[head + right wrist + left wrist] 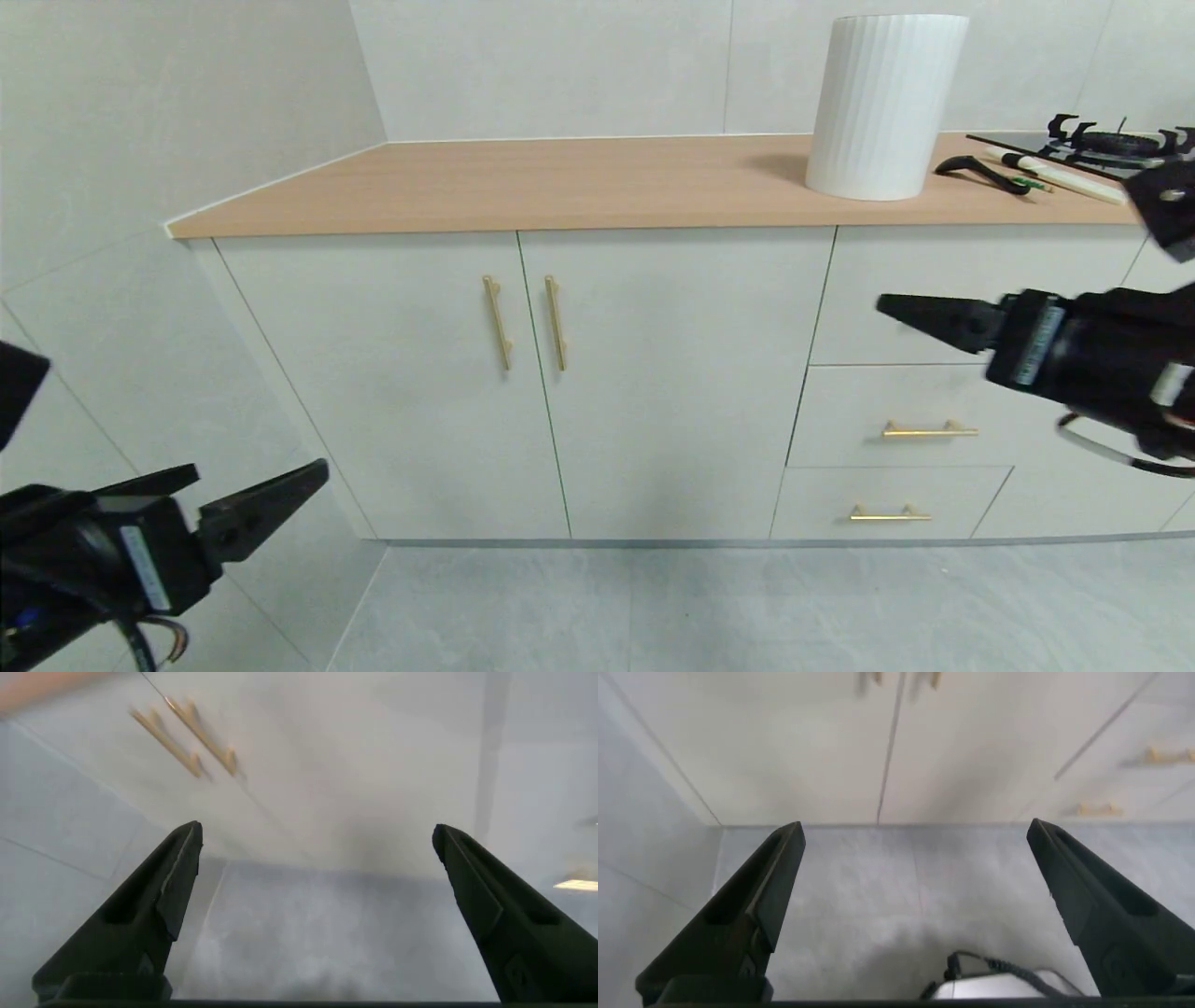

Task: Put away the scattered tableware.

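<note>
The scattered tableware, a black utensil (980, 174) and pale sticks (1064, 179), lies at the right end of the wooden countertop (560, 187), between a white ribbed container (882, 103) and the stove (1111, 140). The left gripper (260, 469) hangs low by the wall and the right gripper (316, 831) before the drawers (924, 411). Both have jaws spread wide and hold nothing.

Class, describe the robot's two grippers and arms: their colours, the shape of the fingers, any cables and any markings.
The left gripper and right gripper are matt black. Each has two long wedge-shaped fingers tapering to a point. Each body carries a white printed label. A dark cable loops under the right arm, and thin black and orange wires hang below the left.
</note>
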Motion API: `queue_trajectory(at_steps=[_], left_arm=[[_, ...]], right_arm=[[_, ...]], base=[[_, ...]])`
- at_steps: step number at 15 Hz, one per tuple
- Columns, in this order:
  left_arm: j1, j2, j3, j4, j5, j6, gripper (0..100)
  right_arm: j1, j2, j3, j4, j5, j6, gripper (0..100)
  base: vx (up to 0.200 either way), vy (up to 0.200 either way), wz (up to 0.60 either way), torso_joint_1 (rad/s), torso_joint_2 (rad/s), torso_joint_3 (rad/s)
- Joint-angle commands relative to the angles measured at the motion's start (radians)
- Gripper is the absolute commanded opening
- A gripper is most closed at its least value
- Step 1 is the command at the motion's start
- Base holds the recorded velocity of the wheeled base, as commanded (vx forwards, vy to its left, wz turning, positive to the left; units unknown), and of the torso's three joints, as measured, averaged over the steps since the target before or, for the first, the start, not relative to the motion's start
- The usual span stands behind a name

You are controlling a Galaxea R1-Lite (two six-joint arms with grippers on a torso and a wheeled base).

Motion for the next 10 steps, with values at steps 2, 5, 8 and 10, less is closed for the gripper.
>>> queue_trajectory(at_steps=[2,5,8,10], left_arm=[[0.138,-0.385,0.159,0.008,0.001,0.167,100],[0.201,-0.597,0.205,0.045,0.001,0.187,100],[0.298,-0.767,0.236,0.128,-0.007,0.187,100],[0.339,-0.833,0.239,0.155,-0.016,0.187,100]], right_arm=[[-0.019,-0.559,0.265,0.036,-0.068,-0.174,100],[-0.203,-0.806,0.357,0.149,-0.052,-0.238,100],[-0.307,-1.03,0.358,0.365,-0.055,-0.324,100],[-0.356,-1.114,0.369,0.424,-0.051,-0.358,100]], base=[[0.0,0.0,0.0,0.0,0.0,0.0],[0.0,0.0,0.0,0.0,0.0,0.0],[0.0,0.0,0.0,0.0,0.0,0.0],[0.0,0.0,0.0,0.0,0.0,0.0]])
